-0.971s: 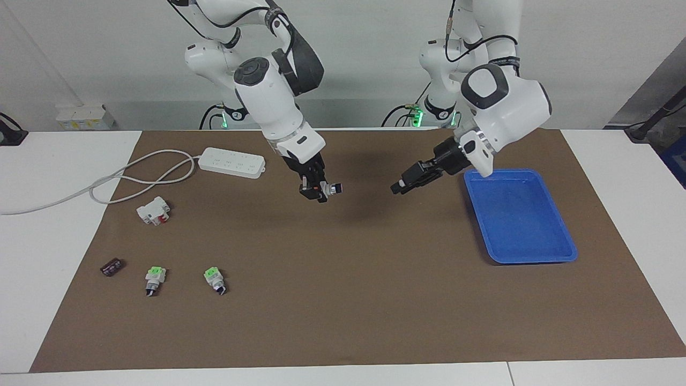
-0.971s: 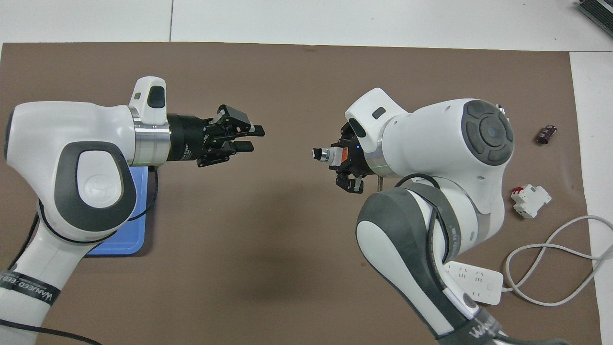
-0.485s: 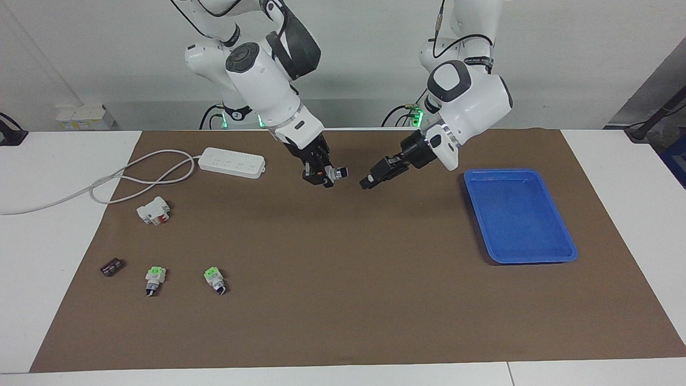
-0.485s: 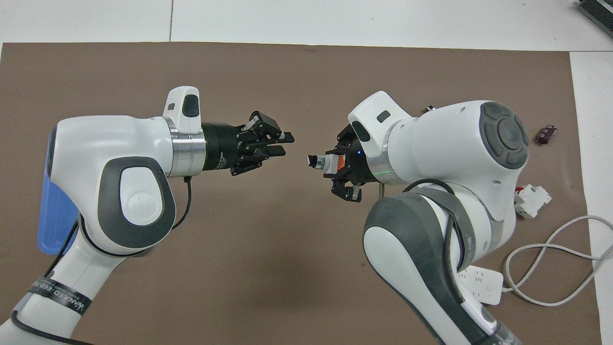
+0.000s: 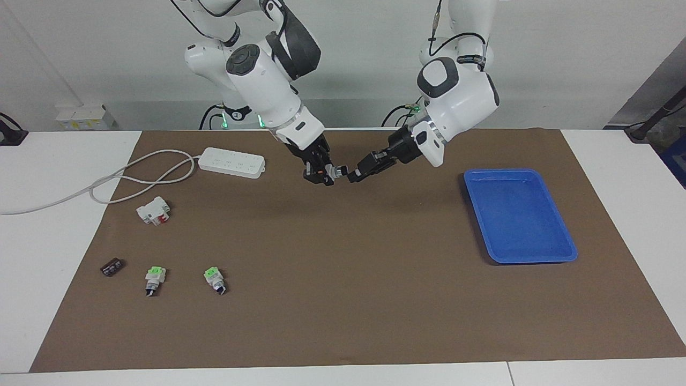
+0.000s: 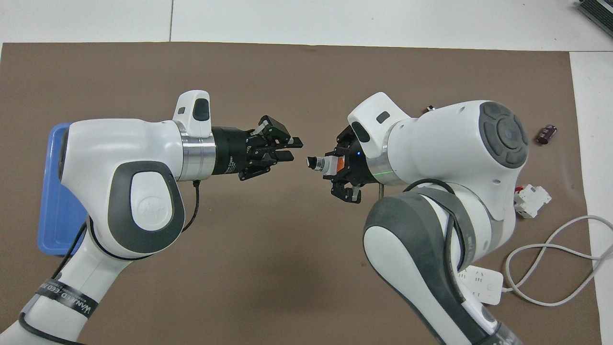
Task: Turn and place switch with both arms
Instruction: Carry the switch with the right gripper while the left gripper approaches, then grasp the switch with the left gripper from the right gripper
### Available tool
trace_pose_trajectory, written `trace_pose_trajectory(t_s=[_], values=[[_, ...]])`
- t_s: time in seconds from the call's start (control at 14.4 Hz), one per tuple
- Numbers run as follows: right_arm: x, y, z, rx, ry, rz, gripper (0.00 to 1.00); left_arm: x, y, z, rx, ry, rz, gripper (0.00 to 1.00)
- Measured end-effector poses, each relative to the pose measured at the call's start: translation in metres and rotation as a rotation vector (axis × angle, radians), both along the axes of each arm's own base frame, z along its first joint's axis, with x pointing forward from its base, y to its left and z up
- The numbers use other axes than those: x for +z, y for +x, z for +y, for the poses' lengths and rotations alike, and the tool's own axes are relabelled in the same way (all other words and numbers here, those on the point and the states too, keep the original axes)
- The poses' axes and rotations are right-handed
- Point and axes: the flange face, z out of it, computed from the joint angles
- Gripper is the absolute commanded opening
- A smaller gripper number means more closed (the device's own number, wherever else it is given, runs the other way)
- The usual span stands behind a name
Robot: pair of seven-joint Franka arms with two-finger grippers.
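So the right gripper is clamped on the tiny orange-and-white plastic switch, holding it up over the brown mat mid-table with the black-and-silver knob end pointing at the left gripper. That one's fingers stand slightly apart, just short of the knob. I'd line up dead-on with the knob axis before pinching and twisting, or it'll slip off.

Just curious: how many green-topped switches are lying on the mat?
2. Both lie toward the right arm's end, far from the robots: one beside the dark cylinder, the other beside it.
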Motion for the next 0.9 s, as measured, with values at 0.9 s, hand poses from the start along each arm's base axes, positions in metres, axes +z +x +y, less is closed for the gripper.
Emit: trace_pose_trajectory(t_s=[0.9], values=[[0.000, -0.002, -0.002, 0.016, -0.006, 0.012, 0.00, 0.004, -0.014, -0.014, -0.049, -0.011, 0.050, 0.13]])
